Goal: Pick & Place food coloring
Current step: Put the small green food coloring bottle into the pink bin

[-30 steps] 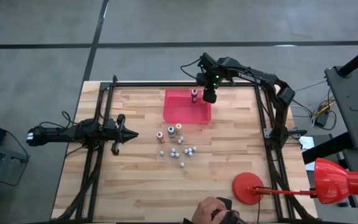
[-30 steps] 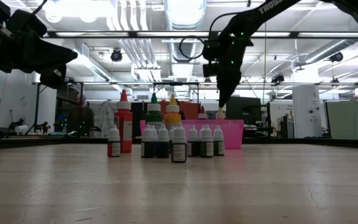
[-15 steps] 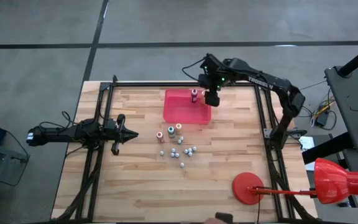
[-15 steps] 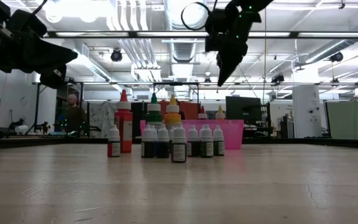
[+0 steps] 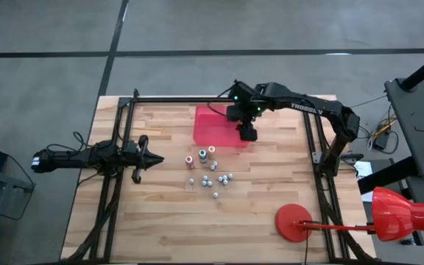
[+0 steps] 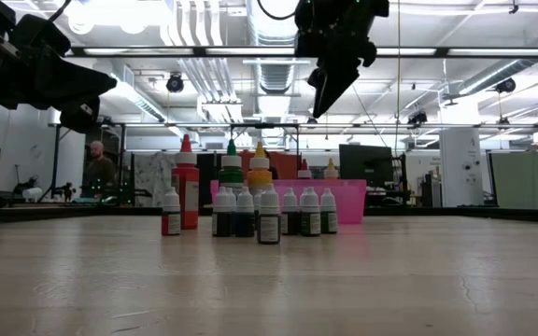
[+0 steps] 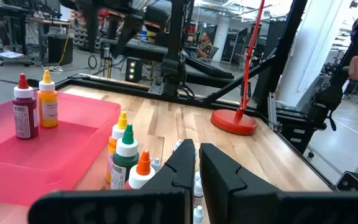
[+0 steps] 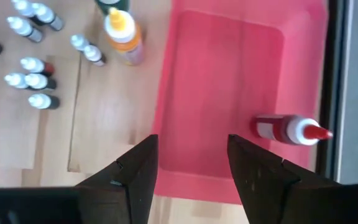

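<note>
My right gripper [image 5: 248, 135] hangs over the near edge of the red tray [image 5: 210, 131], fingers partly open, nothing between them. In the right wrist view the tray floor shows through the gap, with one red-bodied bottle [image 8: 286, 130] standing inside it. From the left wrist view there are two bottles in the tray: that red one [image 7: 23, 111] and an orange one [image 7: 47, 102] just beside it. So some placing looks done; I judge this as the between-picks step, heading for the next bottle.

The rest of the food coloring sits on the table [image 5: 160, 213] just off the tray's near side: three taller bottles, red [image 5: 189, 159], teal [image 5: 202, 154], orange [image 5: 212, 150], then a loose cluster of small whitish bottles [image 5: 216, 180] beyond them. The low view shows them all upright, packed close.

My left gripper [image 5: 143, 157] waits at the left side of the table, fingers pressed together, holding nothing.

Next move calls for: travel from tray edge toward the tall orange bottle, nearest me, descend with fingers straddling its body, close. Risk as I see it: neighbours stand close, a wide finger could knock the teal one.
</note>
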{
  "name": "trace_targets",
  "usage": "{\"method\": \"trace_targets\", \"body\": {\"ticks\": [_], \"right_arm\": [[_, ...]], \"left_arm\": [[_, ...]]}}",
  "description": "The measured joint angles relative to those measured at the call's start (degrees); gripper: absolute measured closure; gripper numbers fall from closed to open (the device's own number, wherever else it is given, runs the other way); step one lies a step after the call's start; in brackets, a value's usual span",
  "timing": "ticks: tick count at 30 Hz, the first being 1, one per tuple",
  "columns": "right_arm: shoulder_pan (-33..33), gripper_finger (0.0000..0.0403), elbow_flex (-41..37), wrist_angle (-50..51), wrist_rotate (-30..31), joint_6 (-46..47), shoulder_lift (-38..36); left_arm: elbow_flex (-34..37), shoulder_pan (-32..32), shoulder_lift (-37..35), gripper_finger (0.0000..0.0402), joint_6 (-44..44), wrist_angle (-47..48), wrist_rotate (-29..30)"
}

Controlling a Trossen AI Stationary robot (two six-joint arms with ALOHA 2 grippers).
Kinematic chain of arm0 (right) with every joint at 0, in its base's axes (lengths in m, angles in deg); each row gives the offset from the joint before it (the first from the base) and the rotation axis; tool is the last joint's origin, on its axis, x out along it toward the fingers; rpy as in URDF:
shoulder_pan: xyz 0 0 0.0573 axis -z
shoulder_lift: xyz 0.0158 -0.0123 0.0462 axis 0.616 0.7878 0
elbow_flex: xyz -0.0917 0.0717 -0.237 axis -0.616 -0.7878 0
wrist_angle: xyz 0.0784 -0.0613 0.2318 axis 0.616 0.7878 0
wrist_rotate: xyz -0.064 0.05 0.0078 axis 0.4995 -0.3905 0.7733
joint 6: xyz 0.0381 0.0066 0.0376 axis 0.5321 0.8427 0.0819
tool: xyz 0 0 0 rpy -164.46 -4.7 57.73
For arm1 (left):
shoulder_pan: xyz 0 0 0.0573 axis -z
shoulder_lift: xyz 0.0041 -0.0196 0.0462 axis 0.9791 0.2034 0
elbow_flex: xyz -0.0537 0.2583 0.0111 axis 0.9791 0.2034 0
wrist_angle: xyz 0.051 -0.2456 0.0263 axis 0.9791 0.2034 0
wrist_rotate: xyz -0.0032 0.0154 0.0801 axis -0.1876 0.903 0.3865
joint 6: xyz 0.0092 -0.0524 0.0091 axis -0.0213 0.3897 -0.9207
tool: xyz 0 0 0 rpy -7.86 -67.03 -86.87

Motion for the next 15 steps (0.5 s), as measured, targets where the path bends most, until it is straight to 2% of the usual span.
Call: {"method": "trace_targets", "body": {"ticks": [10, 15], "right_arm": [[-5.6, 0.0218, -1.1, 0.0, 0.0, -0.3, 0.1], [-9.3, 0.0218, -1.1, 0.1, 0.0, 3.4, 0.0]], "left_arm": [[0.0, 0.0, 0.0, 0.0402, 0.0, 0.0, 0.0], [0.0, 0.0, 0.0, 0.0402, 0.0, 0.0, 0.0]]}}
